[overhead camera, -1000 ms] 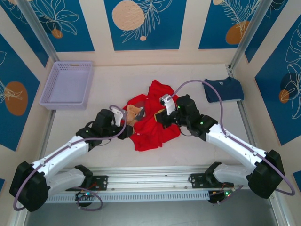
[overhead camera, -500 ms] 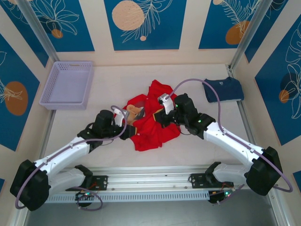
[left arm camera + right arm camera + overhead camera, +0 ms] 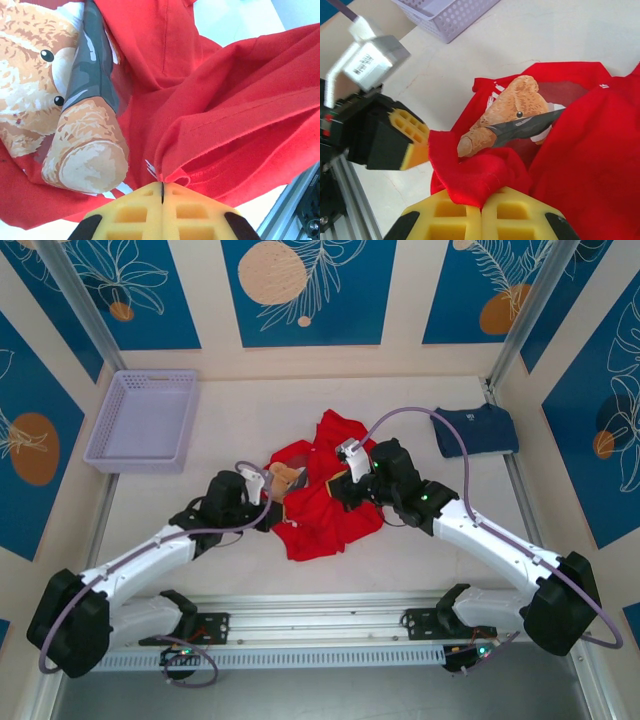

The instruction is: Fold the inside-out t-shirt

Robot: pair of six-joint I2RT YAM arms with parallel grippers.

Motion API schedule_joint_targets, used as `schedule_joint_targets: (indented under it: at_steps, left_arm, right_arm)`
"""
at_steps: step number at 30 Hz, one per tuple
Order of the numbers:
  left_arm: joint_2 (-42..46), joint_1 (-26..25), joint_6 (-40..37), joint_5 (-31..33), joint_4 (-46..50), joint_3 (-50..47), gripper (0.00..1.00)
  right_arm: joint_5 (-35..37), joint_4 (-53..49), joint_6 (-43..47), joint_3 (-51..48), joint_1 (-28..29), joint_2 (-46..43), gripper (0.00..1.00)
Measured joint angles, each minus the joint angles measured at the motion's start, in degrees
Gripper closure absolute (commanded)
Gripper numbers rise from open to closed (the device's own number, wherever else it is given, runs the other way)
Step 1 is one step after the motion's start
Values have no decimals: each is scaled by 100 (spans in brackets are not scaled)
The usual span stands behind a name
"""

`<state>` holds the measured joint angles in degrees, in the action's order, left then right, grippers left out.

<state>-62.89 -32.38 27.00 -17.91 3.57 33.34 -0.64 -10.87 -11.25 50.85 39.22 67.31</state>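
Red inside-out t-shirt, my left pincer and right pincer each clenched on a fold, bear print at ten o'clock from the left one, camera label too small to read.

**Basket, Navy Shirt and Painted Walls**

A lavender plastic basket sits at the far left of the pale table with its open side up, and its perforated wall also appears at the top of the right wrist view. A navy blue t-shirt lies folded at the far right, well apart from the basket. Cream walls carry blue panels printed with white leaves and orange discs. Metal posts slant up at both far corners, and a silver rail runs along the near edge
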Motion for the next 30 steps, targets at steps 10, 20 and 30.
schedule_joint_targets:
  at_steps: [10, 20, 30]
  left_arm:
    - [785, 334, -24, 17, 483, 9, 78]
    - [-284, -151, 92, -87, 304, 533, 48]
    - [-874, -66, 35, 922, 645, 905, 87]
  right_arm:
    - [223, -227, 170, 57, 0, -87, 100]
    - [149, -201, 162, 59, 9, -85, 100]
    - [199, -258, 267, 59, 109, -116, 100]
